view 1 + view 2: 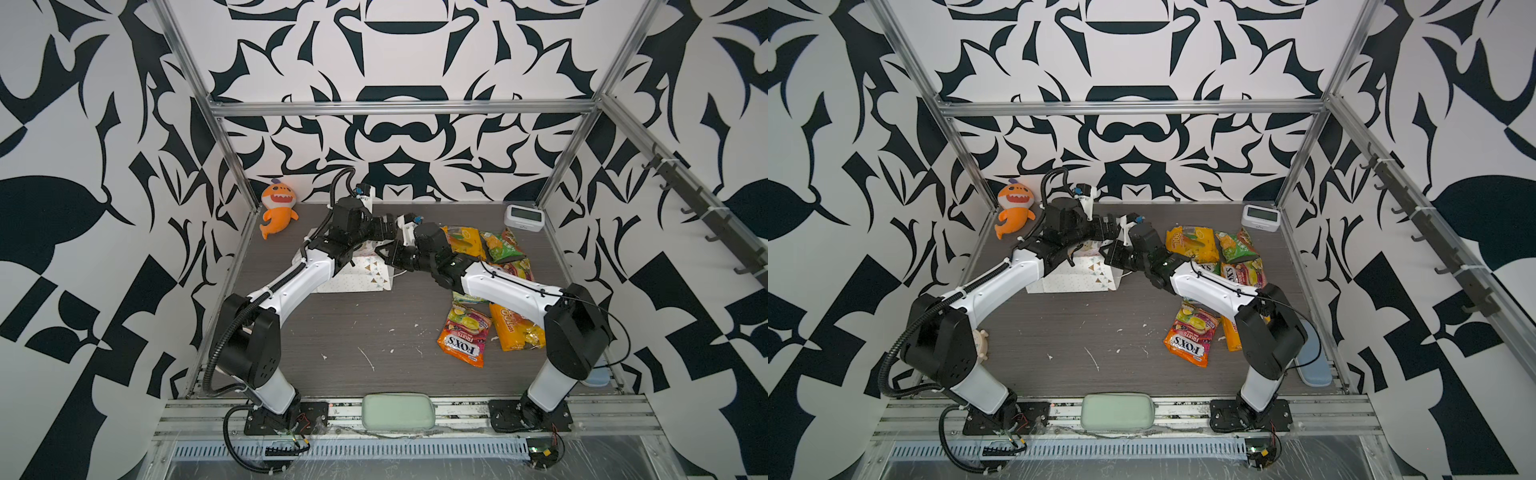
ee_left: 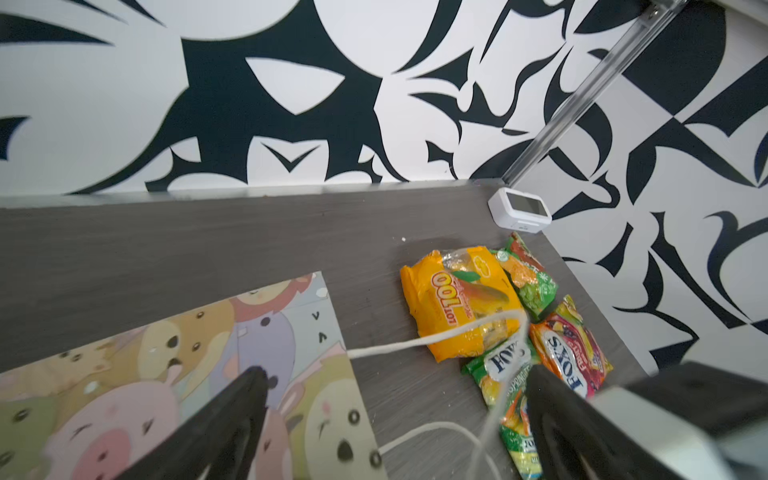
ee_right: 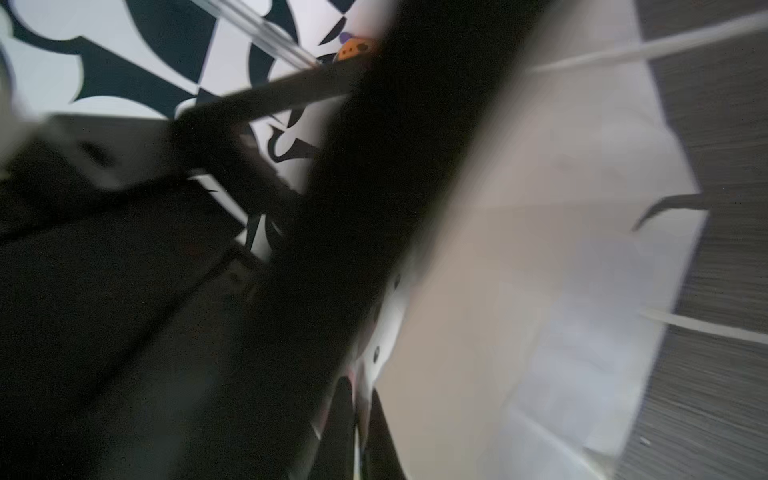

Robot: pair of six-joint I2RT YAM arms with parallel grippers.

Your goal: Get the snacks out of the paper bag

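The paper bag (image 1: 357,278) (image 1: 1075,278) lies on its side at the middle back of the table, largely under my left arm. Its cartoon-animal face (image 2: 166,374) fills the lower left of the left wrist view, with a white cord handle (image 2: 415,343) trailing off it. My left gripper (image 1: 388,226) (image 2: 395,382) hovers open over the bag's mouth edge, holding nothing. My right gripper (image 1: 383,252) (image 3: 360,390) is shut on the bag's paper wall (image 3: 540,249) near the mouth. Several snacks lie out on the table's right side: a yellow packet (image 1: 461,239) (image 2: 453,303), a green one (image 1: 500,245), FOX'S packets (image 1: 463,334) (image 2: 573,353).
An orange plush shark (image 1: 277,208) sits at the back left corner, and a small white clock (image 1: 523,217) at the back right. A pale green pouch (image 1: 398,411) rests on the front rail. A blue pad (image 1: 1312,361) lies by the right arm's base.
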